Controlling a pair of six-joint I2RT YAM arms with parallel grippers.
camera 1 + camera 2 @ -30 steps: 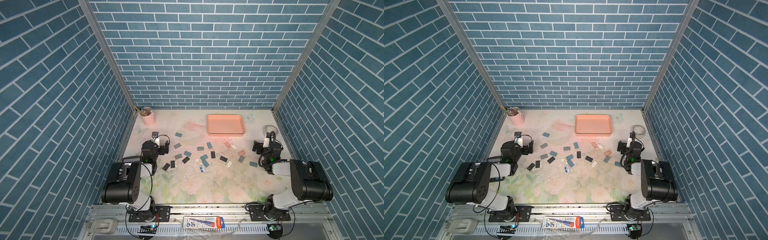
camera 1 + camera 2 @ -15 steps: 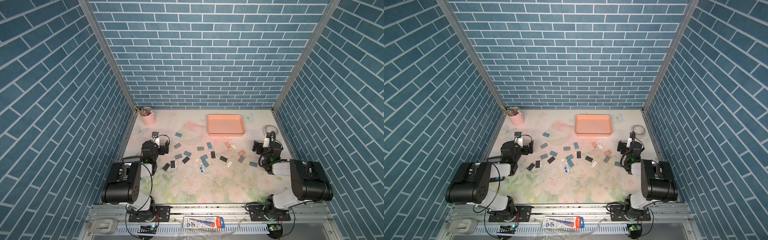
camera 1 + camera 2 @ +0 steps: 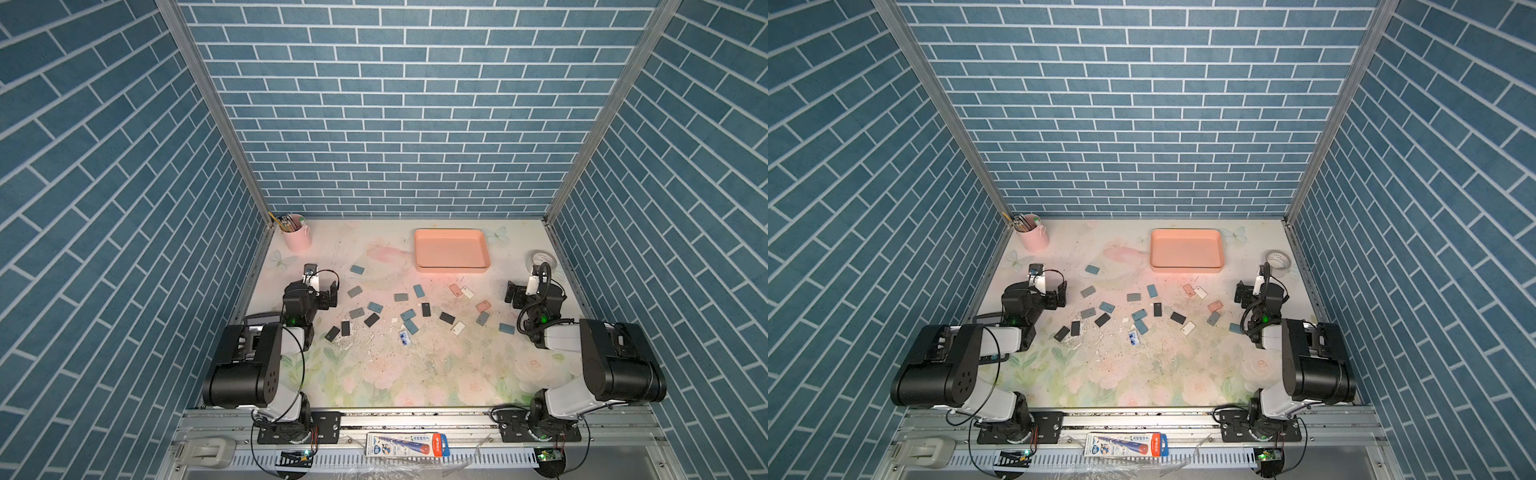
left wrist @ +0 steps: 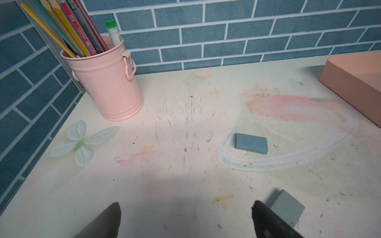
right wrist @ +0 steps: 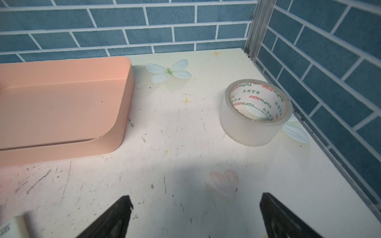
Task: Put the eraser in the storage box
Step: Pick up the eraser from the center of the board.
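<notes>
Front rail: a pencil pack (image 3: 407, 444) lies flat on it, between the two arm bases.
Desk: the floral-print desk (image 3: 415, 374) is scuffed, with crumbs strewn about its middle.
Erasers: teal, grey, black, pink and white erasers (image 3: 418, 291) lie scattered across the middle of the desk, all outside the box.
Left tool: the left tool (image 4: 185, 208) hangs low over bare desk near the left wall, jaws spread wide and holding nothing. A grey eraser (image 4: 286, 208) lies just beside one fingertip; whether they touch cannot be told. A teal eraser (image 4: 251, 143) lies farther out, well apart.
Right tool: the right tool (image 5: 195, 202) is spread wide over bare desk near the right wall, gripping nothing. A white eraser (image 5: 12, 228) shows at the edge of its wrist view.
Storage box: the salmon-pink storage box (image 3: 452, 269) sits flat beyond the erasers, toward the back right.
Tape roll: a clear tape roll (image 5: 247, 127) lies by the right wall.
Pencil cup: a pink pencil cup (image 3: 297, 239) stands upright in the far left corner, full of pencils.
</notes>
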